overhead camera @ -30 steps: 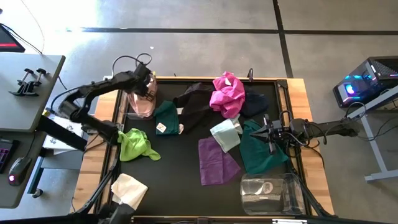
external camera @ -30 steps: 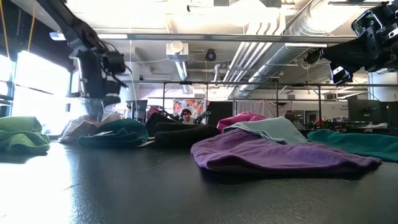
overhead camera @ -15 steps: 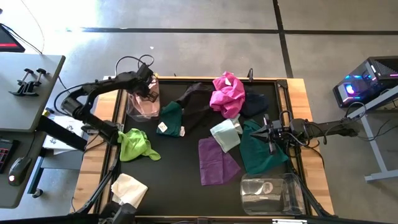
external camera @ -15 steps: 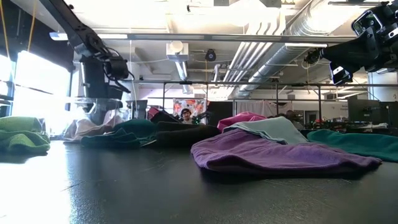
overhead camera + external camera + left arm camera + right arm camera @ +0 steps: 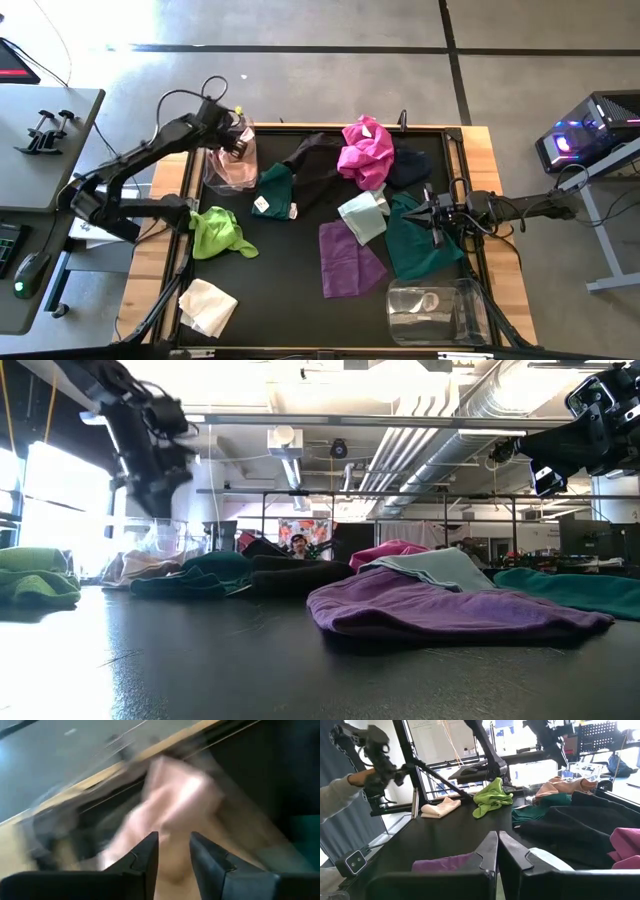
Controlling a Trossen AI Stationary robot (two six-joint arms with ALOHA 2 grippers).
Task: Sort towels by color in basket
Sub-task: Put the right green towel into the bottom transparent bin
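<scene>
A peach towel (image 5: 228, 170) lies in a clear basket (image 5: 207, 160) at the table's far left. My left gripper (image 5: 235, 148) hangs open just above it, touching nothing; its wrist view shows the towel (image 5: 175, 795) beyond the parted fingers. Magenta (image 5: 365, 150), black (image 5: 315, 165), dark teal (image 5: 275, 190), lime green (image 5: 218, 232), cream (image 5: 208, 305), pale mint (image 5: 362, 215) and purple (image 5: 350, 258) towels lie loose on the black table top. My right gripper (image 5: 428, 213) waits shut and level above another teal towel (image 5: 420, 245) at the right.
A second clear basket (image 5: 435, 310) stands at the near right corner. A dark cloth (image 5: 410, 165) lies by the magenta towel. A raised rim (image 5: 300, 127) runs around the table top. A person's sleeve and hand (image 5: 345, 785) show beyond the table's near side.
My left gripper has risen out of the far-left basket, its arm swinging a little toward the left edge. The peach towel stays behind in the basket.
</scene>
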